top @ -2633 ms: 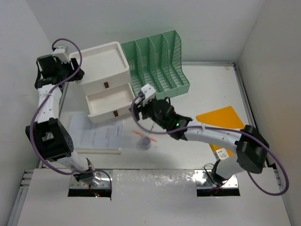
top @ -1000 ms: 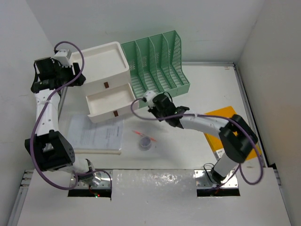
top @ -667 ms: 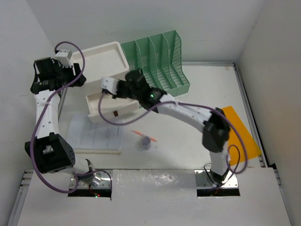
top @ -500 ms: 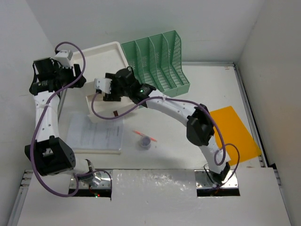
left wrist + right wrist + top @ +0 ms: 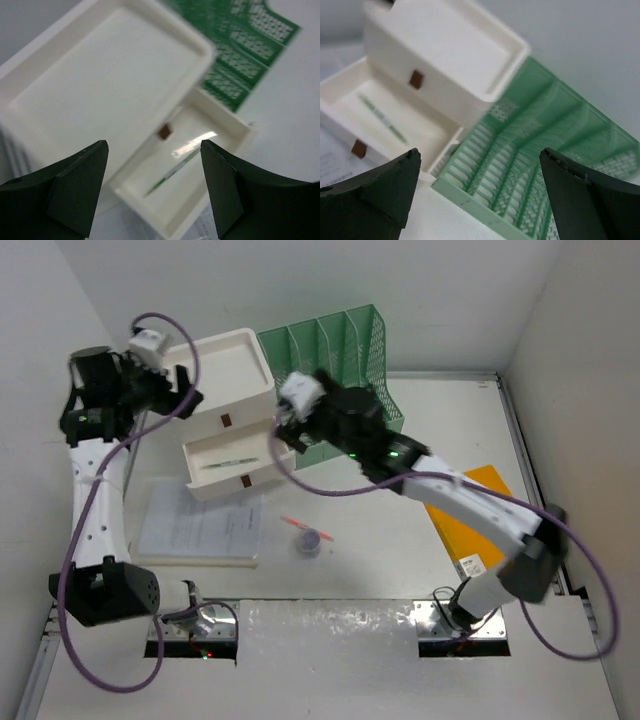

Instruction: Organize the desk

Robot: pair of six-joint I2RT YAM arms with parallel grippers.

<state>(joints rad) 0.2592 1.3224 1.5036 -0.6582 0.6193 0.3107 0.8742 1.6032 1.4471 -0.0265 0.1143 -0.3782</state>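
White worktop (image 5: 390, 550) is seen with a pen (image 5: 228, 462) laid in the open drawer (image 5: 255, 445); left pincer (image 5: 152, 150) and right pincer (image 5: 478, 155) are both held spread, empty.

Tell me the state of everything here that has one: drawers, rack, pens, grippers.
White two-drawer plastic box: one drawer pulled open, the one above shut.
Thin green pen: lying in the open drawer.
Green mesh file rack: upright, slots look empty.
Pink pen: loose on white desk.
Left gripper: open, empty.
Right gripper: open, empty.
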